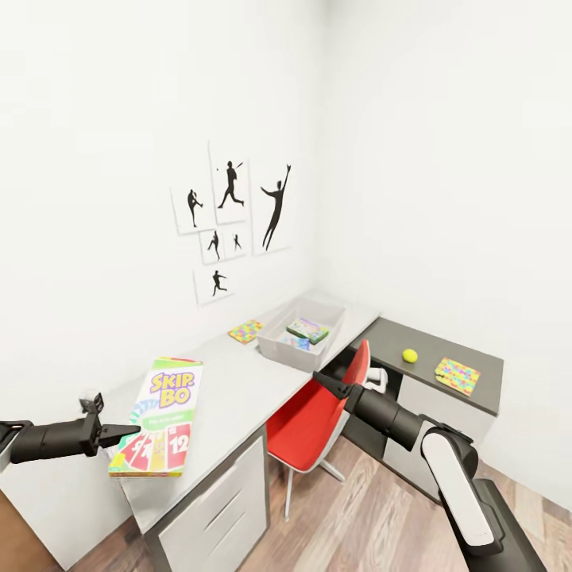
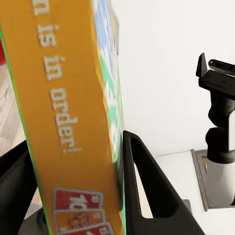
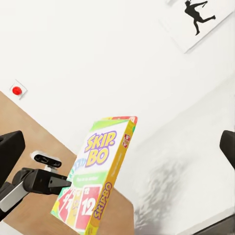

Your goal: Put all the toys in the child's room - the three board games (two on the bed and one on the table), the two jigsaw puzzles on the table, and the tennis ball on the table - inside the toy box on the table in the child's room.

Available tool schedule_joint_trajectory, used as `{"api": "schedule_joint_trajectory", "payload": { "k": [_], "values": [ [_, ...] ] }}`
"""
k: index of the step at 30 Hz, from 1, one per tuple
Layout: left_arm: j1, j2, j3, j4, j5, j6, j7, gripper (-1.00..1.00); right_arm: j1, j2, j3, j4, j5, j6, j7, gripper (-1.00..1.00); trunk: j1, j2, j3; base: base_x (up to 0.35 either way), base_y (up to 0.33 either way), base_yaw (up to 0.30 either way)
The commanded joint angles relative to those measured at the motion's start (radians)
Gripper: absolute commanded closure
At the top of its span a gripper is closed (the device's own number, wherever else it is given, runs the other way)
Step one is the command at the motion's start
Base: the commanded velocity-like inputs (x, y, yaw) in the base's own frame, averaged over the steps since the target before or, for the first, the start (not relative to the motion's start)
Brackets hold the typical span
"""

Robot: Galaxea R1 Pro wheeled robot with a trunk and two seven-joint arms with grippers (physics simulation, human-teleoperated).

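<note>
The left gripper (image 1: 127, 434) clamps the near edge of the Skip-Bo box (image 1: 159, 416) above the desk (image 1: 230, 389); the right gripper (image 1: 324, 384), fingers apart and empty, hangs over the red chair (image 1: 306, 425) beside the toy box (image 1: 303, 335).

Games in toy box (image 1: 306, 338) too small to ID; prints blurred.

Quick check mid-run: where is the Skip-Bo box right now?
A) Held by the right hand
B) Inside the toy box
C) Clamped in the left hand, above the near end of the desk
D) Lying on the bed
C: the Skip-Bo box sits between the fingers of the left hand over the near end of the desk; the left wrist view shows both fingers flanking its edge.
</note>
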Motion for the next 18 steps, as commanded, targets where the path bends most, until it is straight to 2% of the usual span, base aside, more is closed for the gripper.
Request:
{"api": "schedule_joint_trajectory", "payload": {
  "k": [1, 2, 4, 18],
  "values": [
    [-0.001, 0.001, -0.004, 0.001, 0.003, 0.01, -0.005, 1.0, 0.0, 0.0, 0.0, 0.0, 0.002, 0.005, 0.0, -1.0, 0.001, -0.001, 0.0, 0.245, -0.122, -0.018],
    [-0.001, 0.0, -0.003, 0.001, 0.003, 0.01, -0.005, 1.0, 0.0, 0.001, 0.0, 0.0, 0.039, 0.003, 0.0, -1.0, 0.001, -0.001, 0.0, 0.274, -0.167, -0.004],
    [-0.001, 0.0, -0.003, 0.001, 0.003, 0.01, -0.005, 1.0, 0.0, 0.002, 0.0, 0.0, 0.049, 0.002, -0.001, -1.0, 0.001, -0.001, 0.0, 0.277, -0.173, -0.002],
    [-0.001, 0.0, -0.003, 0.001, 0.003, 0.01, -0.005, 1.0, 0.0, 0.002, 0.0, -0.001, 0.068, 0.002, -0.002, -1.0, 0.001, -0.001, 0.0, 0.272, -0.214, 0.0]
  ]
}}
